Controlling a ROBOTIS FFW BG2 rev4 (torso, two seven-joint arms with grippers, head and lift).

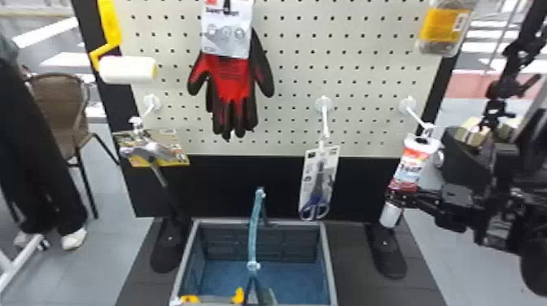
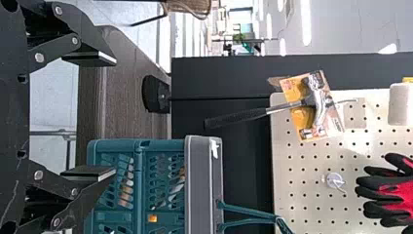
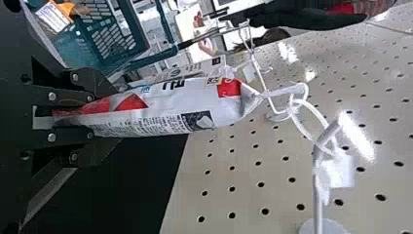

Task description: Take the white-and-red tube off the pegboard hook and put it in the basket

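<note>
"Pegboard (image 1: 297, 85) ahead. Where's the tube (image 1: 411, 165)?"
"Clamped low in the right tool (image 1: 397, 195), its long axis rising from there toward the hook (image 1: 416, 116), where it hangs."

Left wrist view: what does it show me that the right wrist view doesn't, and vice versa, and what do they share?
Left wrist view: the hammer on its card, the white paint roller, and the left gripper, open.
Right wrist view: the white-and-red tube, clamped in the right gripper.
Both: the basket and the pegboard.
</note>
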